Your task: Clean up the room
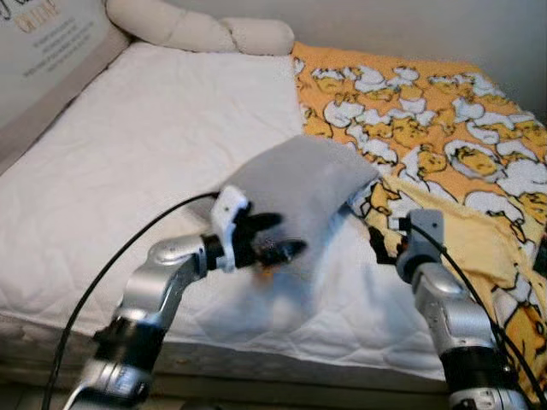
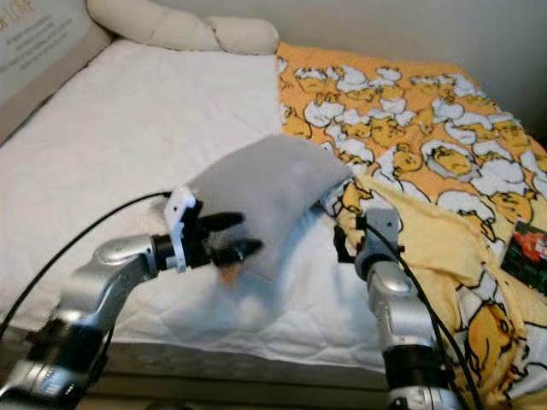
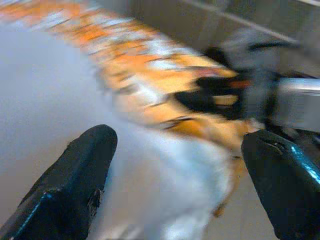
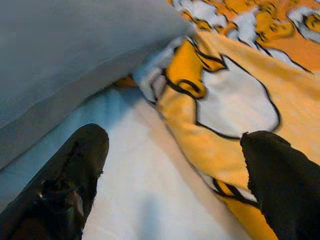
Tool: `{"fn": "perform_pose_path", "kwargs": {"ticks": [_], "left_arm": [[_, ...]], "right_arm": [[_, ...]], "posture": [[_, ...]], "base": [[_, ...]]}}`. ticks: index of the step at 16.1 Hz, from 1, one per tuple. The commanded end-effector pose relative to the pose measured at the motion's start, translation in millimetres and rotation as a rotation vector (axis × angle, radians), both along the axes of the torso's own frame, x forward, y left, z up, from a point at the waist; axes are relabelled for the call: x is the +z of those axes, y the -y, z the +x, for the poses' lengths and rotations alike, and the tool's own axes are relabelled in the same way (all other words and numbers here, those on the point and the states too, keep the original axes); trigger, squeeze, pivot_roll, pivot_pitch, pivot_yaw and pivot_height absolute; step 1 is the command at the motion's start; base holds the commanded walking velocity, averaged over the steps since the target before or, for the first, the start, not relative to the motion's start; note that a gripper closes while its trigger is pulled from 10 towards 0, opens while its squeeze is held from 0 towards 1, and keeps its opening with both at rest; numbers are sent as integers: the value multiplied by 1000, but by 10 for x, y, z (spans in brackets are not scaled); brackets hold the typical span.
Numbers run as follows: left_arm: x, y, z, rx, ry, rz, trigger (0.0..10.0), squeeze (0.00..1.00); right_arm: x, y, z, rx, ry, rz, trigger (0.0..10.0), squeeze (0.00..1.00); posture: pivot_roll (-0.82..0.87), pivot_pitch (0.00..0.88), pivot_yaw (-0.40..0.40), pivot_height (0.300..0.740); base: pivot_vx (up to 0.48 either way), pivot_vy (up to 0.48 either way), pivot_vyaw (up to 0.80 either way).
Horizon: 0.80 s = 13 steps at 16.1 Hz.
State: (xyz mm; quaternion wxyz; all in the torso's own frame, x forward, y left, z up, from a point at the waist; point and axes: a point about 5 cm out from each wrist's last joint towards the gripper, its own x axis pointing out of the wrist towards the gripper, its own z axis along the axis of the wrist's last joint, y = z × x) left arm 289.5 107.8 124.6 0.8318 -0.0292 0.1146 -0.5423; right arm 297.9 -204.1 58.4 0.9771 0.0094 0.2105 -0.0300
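A grey pillow [image 1: 299, 184] lies tilted on the white mattress [image 1: 128, 171], its far corner resting on the orange duck-print blanket [image 1: 427, 120]. My left gripper [image 1: 272, 237] is at the pillow's near edge, with its fingers [image 3: 75, 180] spread open and the pillow's fabric [image 3: 50, 100] blurred between them. My right gripper [image 1: 382, 243] hovers open just right of the pillow, over the seam where the blanket's edge [image 4: 235, 100] meets the mattress [image 4: 140, 190]. The pillow's underside [image 4: 65, 55] sits close beside it.
A cream bolster [image 1: 197, 30] lies along the head of the bed, and a padded board with lettering [image 1: 43, 43] stands at the far left. A dark flowered object [image 2: 526, 252] rests on the blanket at the right edge. The mattress's front edge [image 1: 299, 342] is near my arms.
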Motion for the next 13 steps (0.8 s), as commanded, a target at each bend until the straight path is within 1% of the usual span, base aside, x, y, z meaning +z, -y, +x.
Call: {"fn": "perform_pose_path", "kwargs": {"ticks": [1,2,3,4,5,6,7,8,9,10,11,12,13], "left_arm": [[-21,-51,-56,-35,11,78,10000,0],[-15,-71,-67,-34,12,93,10000,0],[-6,-165,-65,-11,21,133,10000,0],[91,-371,1,90,48,169,10000,0],[114,-397,20,117,54,170,10000,0],[132,-515,169,262,87,201,10000,0],[134,-605,271,374,105,221,10000,0],[134,-623,288,397,107,224,10000,0],[87,-662,301,445,119,269,10000,0],[1,-694,263,463,137,346,10000,0],[-41,-713,212,465,147,376,10000,0],[-45,-719,192,465,149,376,10000,0],[-3,-748,152,489,156,343,10000,0]], "right_arm": [[5,101,6,-36,-17,-4,10000,0],[8,102,9,-37,-16,-1,10000,0],[24,90,29,-34,-9,13,10000,0],[62,41,77,-8,8,59,10000,0],[67,28,86,0,12,70,10000,0],[92,-48,117,29,30,150,10000,0],[128,-146,149,68,47,259,10000,329],[139,-172,159,78,49,286,10000,329],[137,-243,191,94,37,371,10000,1000],[121,-372,237,123,4,504,10000,1000],[94,-506,280,152,-37,611,10000,1000],[80,-556,294,163,-54,642,10000,1000],[32,-686,326,190,-102,698,10000,1000]], "posture": [[23,0,-99,740],[22,0,-95,740],[22,0,-95,740],[20,0,-90,740],[20,0,-90,740],[18,0,-86,740],[15,0,-81,740],[15,0,-78,740],[15,0,-76,740],[17,0,-67,740],[22,0,-62,740],[22,0,-62,740],[26,0,-59,740]], "base": [[0,0,0],[0,0,0],[0,0,0],[0,0,0],[0,0,0],[0,0,0],[0,0,0],[0,0,0],[0,0,0],[0,0,0],[0,0,0],[0,0,0],[0,0,0]]}}
